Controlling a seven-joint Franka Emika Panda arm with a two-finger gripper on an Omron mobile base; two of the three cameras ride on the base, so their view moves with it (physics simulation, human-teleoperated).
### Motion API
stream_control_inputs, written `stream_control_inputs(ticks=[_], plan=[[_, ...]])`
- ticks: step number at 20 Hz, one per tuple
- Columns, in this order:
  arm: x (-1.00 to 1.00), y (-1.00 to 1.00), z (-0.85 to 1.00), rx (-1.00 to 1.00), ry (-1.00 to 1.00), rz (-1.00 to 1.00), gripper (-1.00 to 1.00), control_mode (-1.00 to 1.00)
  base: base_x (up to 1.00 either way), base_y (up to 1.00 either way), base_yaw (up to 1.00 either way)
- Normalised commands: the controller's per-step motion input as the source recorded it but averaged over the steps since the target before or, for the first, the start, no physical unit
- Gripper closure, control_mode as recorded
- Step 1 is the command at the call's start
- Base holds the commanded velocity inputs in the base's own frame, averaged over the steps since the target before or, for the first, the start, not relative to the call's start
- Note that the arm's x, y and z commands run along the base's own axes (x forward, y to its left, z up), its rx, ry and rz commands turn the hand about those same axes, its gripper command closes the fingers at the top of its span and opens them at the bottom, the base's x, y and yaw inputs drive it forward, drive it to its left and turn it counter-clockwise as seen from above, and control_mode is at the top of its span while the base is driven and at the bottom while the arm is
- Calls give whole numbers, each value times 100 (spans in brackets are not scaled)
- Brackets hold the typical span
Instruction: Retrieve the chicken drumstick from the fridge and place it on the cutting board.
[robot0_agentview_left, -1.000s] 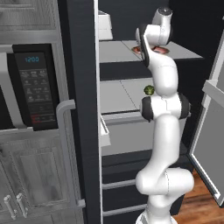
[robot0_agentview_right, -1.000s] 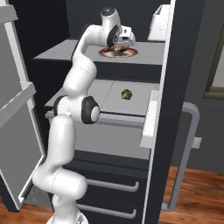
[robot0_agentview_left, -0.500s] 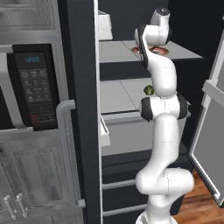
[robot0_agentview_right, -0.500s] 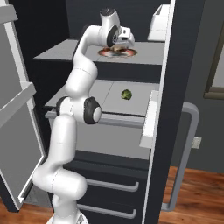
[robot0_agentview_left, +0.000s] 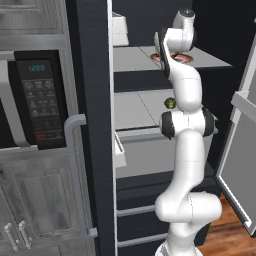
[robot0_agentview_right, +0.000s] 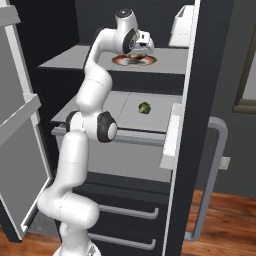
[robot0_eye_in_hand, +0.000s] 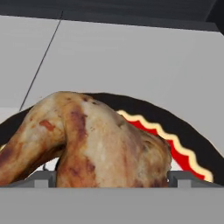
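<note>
The chicken drumstick (robot0_eye_in_hand: 96, 144) is golden-brown and lumpy. It lies on a round plate (robot0_eye_in_hand: 192, 153) with a black and red rim, on the upper shelf of the open fridge (robot0_agentview_left: 92, 100). My gripper (robot0_eye_in_hand: 111, 178) is open and low over the plate, a fingertip (robot0_eye_in_hand: 180, 178) standing on either side of the meat. The right base view has the gripper (robot0_agentview_right: 138, 53) just above the plate (robot0_agentview_right: 148, 60), and the left base view has the gripper (robot0_agentview_left: 164, 56) also above the plate (robot0_agentview_left: 186, 58). The cutting board is out of view.
A small green round vegetable (robot0_agentview_right: 144, 107) sits on the middle shelf, below my arm. A white box (robot0_agentview_right: 181, 31) is fixed to the inside of an open fridge door. The fridge doors (robot0_agentview_right: 22, 130) hang open on both sides. A black-fronted microwave (robot0_agentview_left: 35, 100) is left of the fridge.
The hand has eased slightly closer to the plate and the drumstick; nothing else has moved.
</note>
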Motion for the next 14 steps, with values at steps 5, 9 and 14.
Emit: stream_control_inputs(ticks=[5,9,14], plan=[[-2,0,2,1,-22,-1,100,-100,0,0,0],[-9,0,0,4,-41,-4,100,-100,0,0,0],[-11,-3,0,9,-34,-4,100,-100,0,0,0]])
